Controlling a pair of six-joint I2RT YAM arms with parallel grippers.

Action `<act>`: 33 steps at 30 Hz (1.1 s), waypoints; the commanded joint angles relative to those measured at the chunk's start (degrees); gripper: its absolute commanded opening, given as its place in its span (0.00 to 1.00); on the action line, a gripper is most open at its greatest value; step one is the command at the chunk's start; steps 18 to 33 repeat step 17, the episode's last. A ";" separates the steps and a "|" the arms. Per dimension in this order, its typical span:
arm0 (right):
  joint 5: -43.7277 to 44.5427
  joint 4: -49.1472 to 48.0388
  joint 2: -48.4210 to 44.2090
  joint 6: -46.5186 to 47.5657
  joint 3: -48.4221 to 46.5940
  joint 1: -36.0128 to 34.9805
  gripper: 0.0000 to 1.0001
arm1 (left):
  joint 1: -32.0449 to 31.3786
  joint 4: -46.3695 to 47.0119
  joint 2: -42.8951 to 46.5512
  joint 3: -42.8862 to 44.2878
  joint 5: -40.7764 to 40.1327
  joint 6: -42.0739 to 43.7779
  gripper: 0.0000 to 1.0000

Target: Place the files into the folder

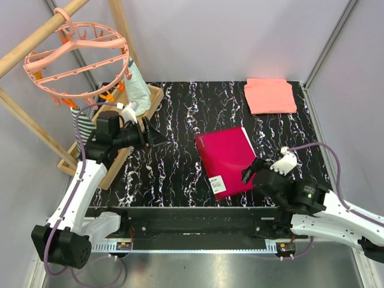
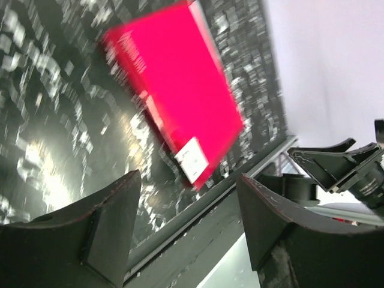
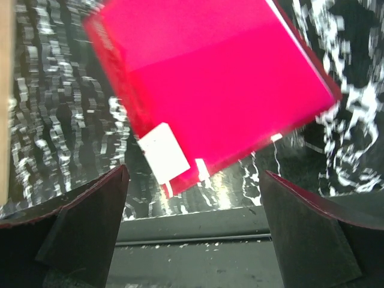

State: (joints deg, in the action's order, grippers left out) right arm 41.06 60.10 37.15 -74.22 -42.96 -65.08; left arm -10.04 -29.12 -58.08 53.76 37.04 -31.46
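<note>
At the table's near edge, right of centre, the right gripper (image 1: 252,169) hovers with its jaws spread wide and nothing between them, just beside the near right side of the folder (image 1: 228,153). Its wrist camera looks out between two dark fingers onto the crimson cover, which fills the upper middle of that view. The folder lies closed and flat on the black, white-veined table (image 1: 174,168), right of centre and turned slightly askew to the near edge. A white label (image 1: 218,186) sits on the cover at its near left corner. A thin pale line (image 3: 303,48) runs along one edge of the cover; whether it is paper tucked inside cannot be told.

Farther back, toward the left edge, the left gripper (image 1: 153,133) hangs above the table beside a wooden tray (image 1: 153,98), jaws parted and empty, facing across toward the folder. Its blurred wrist view catches the folder lying beyond the fingers. The tray lies along the left edge, reaching toward the far left corner, its contents too crowded to name. Above it, a salmon-pink ring hanger (image 1: 78,60) hooks over a slanted wooden pole (image 1: 24,49). At the far right corner a folded salmon-pink cloth (image 1: 270,96) lies flat, well apart from the folder.
</note>
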 commanded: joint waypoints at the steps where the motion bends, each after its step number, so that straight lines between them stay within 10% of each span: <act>1: 6.65 3.36 2.22 13.36 -12.21 0.22 1.00 | -0.15 1.78 1.75 6.01 6.89 0.27 0.69; 12: 4.29 -5.69 20.50 35.89 -29.80 0.30 1.00 | -0.15 3.46 5.52 6.97 8.40 -3.60 0.71; 33: 4.12 -7.44 22.98 39.22 -33.42 0.48 1.00 | -0.24 3.11 7.37 10.91 9.81 -4.48 0.72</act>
